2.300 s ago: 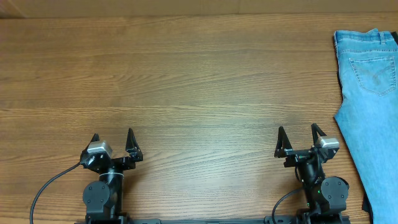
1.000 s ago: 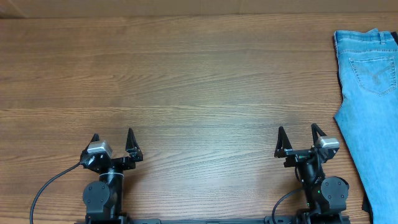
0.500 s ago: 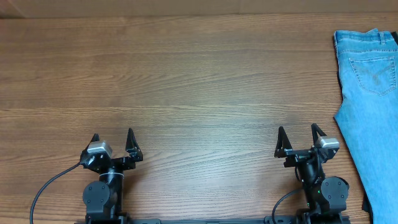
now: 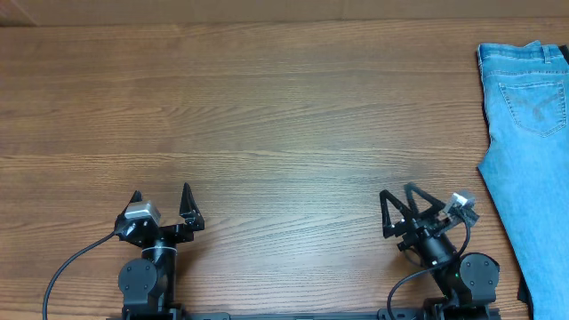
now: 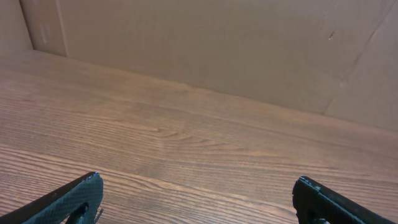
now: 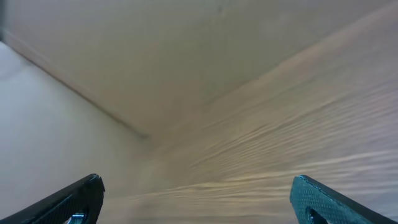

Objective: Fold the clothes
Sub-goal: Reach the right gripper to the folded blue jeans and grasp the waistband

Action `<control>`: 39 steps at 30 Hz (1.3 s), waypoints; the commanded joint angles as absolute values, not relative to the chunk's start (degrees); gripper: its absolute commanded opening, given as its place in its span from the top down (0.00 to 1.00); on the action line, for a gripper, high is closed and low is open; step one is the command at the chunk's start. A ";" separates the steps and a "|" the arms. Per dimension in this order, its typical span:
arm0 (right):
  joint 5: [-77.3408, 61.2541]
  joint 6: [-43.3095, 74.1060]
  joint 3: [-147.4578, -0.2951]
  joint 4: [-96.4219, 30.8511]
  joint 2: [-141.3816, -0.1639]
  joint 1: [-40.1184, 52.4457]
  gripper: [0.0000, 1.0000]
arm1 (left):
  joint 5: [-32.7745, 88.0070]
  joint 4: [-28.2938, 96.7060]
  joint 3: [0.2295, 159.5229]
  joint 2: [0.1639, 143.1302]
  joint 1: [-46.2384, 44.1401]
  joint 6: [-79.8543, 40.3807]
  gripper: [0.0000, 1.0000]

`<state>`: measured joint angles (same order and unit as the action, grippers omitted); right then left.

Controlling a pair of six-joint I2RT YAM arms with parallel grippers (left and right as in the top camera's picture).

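Light blue denim jeans (image 4: 529,142) lie flat along the table's right edge, waistband at the far end, one stitched back pocket showing. A dark edge of another garment peeks from under them at the right front. My left gripper (image 4: 161,199) is open and empty near the front left; its fingers show in the left wrist view (image 5: 196,193). My right gripper (image 4: 399,201) is open and empty, left of the jeans and apart from them, turned toward the left. Its view (image 6: 196,193) is blurred and shows wood and wall. The grey trousers are out of view.
The brown wooden table (image 4: 267,116) stretches across the view. A cardboard-coloured wall (image 5: 205,43) stands behind the table's far edge.
My right gripper has swung to the left, away from the jeans, and its wrist has tilted. The left arm and the jeans have not moved.
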<state>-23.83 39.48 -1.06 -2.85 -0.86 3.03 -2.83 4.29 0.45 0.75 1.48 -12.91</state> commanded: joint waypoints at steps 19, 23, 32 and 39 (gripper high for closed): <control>-5.85 22.41 -38.68 -10.17 -30.96 2.81 0.00 | -2.98 4.12 0.27 0.69 1.37 -11.38 0.00; 4.56 15.84 -55.99 -20.78 -50.78 2.81 0.00 | -2.98 4.12 0.27 0.67 1.37 -11.38 0.00; 18.68 8.10 -100.68 -49.93 -95.92 -1.89 0.00 | -2.98 4.12 0.27 0.67 1.37 -11.35 0.00; 25.47 2.76 -117.93 -54.46 -114.28 -6.44 0.00 | -2.98 4.12 0.27 0.69 1.37 -11.38 0.00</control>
